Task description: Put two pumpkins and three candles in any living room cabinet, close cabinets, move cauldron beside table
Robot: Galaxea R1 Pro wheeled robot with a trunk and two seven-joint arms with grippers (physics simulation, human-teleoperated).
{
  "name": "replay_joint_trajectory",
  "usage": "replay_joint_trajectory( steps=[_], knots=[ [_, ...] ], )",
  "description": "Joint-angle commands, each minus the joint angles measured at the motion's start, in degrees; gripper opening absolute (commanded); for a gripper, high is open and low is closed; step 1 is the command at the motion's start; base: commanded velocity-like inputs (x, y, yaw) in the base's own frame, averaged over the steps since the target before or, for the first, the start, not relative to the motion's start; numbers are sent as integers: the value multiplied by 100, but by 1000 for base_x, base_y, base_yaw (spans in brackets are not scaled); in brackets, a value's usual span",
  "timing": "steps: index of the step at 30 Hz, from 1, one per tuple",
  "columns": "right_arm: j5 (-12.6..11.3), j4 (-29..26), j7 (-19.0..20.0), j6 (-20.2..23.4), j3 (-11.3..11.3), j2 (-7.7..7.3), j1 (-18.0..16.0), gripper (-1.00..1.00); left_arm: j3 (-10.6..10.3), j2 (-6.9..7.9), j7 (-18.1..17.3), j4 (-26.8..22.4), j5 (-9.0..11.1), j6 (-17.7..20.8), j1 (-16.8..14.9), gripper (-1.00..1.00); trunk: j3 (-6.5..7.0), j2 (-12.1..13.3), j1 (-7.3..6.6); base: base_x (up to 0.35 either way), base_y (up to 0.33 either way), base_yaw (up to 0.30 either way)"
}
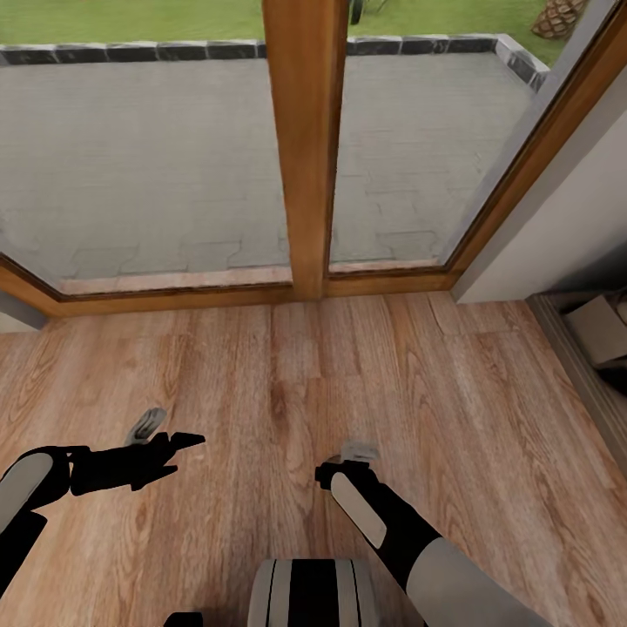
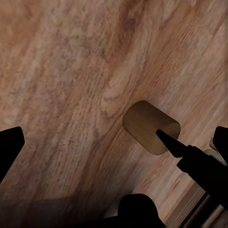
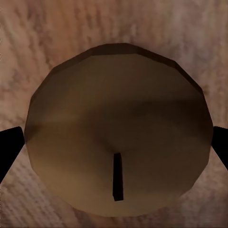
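— Light wood plank floor [image 1: 287, 392] is being shown everywhere below the arms. Where is the task's thing being kept?

— A beige-tan candle [image 3: 118, 118] is being gripped by the right gripper [image 1: 348, 461]. It is being seen end-on in the right wrist view, wick towards the camera, with one black fingertip [image 3: 9, 147] being pressed at each side and blurred planks being seen behind it.

— And the other hand?

— The left gripper [image 1: 178, 453] is being held spread and empty well above the floor, pointed across towards the right one. In the left wrist view a tan cylinder [image 2: 152, 126] is being seen over the planks, with a black pointed finger [image 2: 173, 145] being laid against it. Whether this is the same candle cannot be told.

— What is being shown further out?

— Beyond the planks the glass garden door [image 1: 148, 174] is being faced, its wooden post [image 1: 305, 148] being centred ahead. Grey paving [image 1: 409, 148] and grass [image 1: 131, 19] are being seen through it.
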Motion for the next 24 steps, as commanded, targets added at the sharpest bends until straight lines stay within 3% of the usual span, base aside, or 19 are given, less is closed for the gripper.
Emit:
replay_joint_trajectory(
  steps=[1, 13, 17, 24],
  knots=[
    [-42, -7, -47, 9, 17, -2, -5, -100, -5, 4, 59, -2, 63, -1, -3, 100, -4, -2, -1, 0, 0, 0],
    [-42, -7, -47, 15, 18, -2, -5, -100, -5, 4, 59, 1, 71, -1, -3, 100, -4, -2, -1, 0, 0, 0],
    [-43, -7, -47, 16, 18, -7, -5, -100, -5, 4, 60, 2, 69, -1, -3, 100, 85, 4, -11, 0, 0, 0],
    [-45, -7, -47, 19, 18, -11, -5, -100, -5, -4, 60, 2, 69, -1, -3, 100, 85, 4, -11, 0, 0, 0]
  ],
)
